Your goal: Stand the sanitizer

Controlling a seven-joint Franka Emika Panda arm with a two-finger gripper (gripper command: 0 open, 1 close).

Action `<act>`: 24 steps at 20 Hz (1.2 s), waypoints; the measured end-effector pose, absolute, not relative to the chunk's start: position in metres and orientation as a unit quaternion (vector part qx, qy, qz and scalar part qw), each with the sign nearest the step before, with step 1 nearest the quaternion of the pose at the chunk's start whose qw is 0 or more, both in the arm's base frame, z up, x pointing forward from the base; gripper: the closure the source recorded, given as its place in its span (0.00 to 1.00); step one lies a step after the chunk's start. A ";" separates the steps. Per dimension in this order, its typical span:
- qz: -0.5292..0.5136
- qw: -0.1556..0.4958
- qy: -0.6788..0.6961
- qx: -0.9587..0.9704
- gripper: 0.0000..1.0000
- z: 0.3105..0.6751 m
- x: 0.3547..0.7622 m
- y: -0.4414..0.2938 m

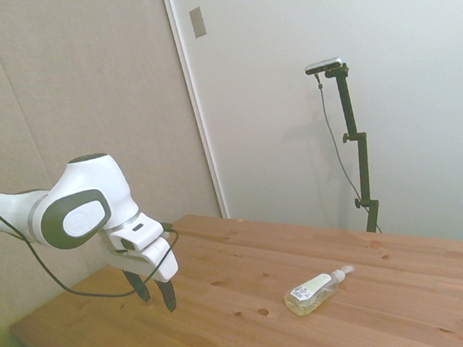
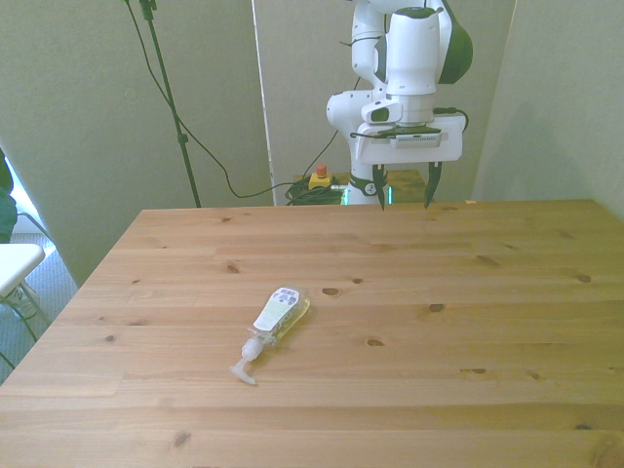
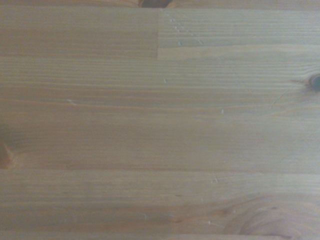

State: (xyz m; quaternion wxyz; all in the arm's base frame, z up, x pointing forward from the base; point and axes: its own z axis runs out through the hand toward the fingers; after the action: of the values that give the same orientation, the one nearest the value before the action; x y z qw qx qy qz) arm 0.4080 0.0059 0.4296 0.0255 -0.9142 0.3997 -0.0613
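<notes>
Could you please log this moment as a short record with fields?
sanitizer: lying on its side on the table, pump top toward the camera in the front view
gripper: empty, jaws open, above the table's far edge, well apart from the bottle
wrist view: bare wood only
task state: bottle not yet stood up

One bottle [image 2: 279, 315] of sanitizer lies at the lower middle of the front view. One wooden table [image 2: 468, 322] fills its lower half. One gripper [image 2: 401, 188] hangs at the top middle, two fingers apart.
</notes>
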 end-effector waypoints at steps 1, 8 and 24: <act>-0.061 0.025 0.400 -0.914 0.00 0.429 0.408 0.006; -0.108 0.052 0.442 -0.889 0.00 0.461 0.459 -0.028; -0.165 0.036 0.576 -0.800 0.00 0.451 0.663 -0.176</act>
State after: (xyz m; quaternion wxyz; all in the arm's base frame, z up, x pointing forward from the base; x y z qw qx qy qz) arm 0.6634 -0.1759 0.4511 0.0363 -0.7997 0.5760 -0.1654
